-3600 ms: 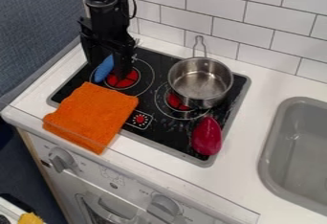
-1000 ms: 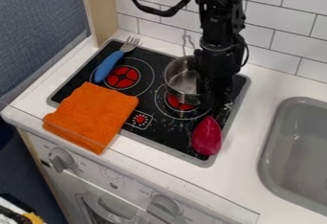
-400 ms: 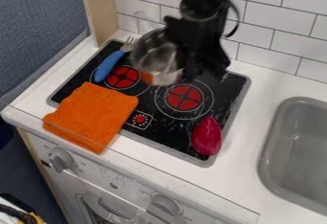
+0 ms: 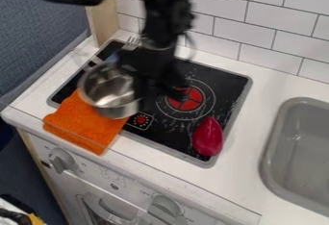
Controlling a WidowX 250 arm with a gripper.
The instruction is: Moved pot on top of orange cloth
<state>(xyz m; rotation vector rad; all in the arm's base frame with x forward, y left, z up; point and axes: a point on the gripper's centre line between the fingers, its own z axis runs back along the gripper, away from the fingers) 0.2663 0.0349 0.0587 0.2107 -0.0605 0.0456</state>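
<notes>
- White counter (image 4: 247, 149), backed by tiled wall: work surface. From where I stand, the sink (image 4: 274, 128) is recessed at its far right.
- Black stovetop (image 4: 170, 140): set into the counter, two red burner marks and a dial mark; the cloth overlaps its front corner.
- Arm (image 4: 160, 24): enters from the top edge, wrist steeply down, behind and to the sink side of the pot. Outline blurred.
- Orange cloth (image 4: 83, 128): below the pot in view, its back part covered.
- Pot (image 4: 109, 94): directly beside the gripper, on the side away from the sink; opening upward. Contact with the cloth cannot be confirmed.
- Gripper (image 4: 146, 85): appears clamped on the pot's sink-side wall. Probable next step: shift forward, lower level, then release.
- Red object (image 4: 208, 137): near the stovetop's front edge, well apart from the pot.
</notes>
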